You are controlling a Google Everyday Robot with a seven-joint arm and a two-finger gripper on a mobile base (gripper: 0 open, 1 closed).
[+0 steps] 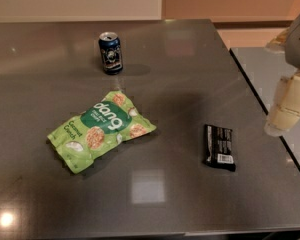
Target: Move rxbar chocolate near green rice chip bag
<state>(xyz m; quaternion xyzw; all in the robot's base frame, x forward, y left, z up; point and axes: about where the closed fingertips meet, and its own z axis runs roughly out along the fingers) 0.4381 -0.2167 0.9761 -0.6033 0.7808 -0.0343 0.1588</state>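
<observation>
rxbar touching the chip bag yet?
No: the rxbar chocolate lies well right of the green rice chip bag, tabletop between them; the gripper hangs at the frame's right edge.

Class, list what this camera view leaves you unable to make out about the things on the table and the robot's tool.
1. The tool, at the right edge beside the table: partly cut off by the frame edge.
2. The rxbar chocolate: its white print is too small to read.
3. The soda can: its label is too small to read.
4. The green rice chip bag: its underside is hidden against the table.
</observation>
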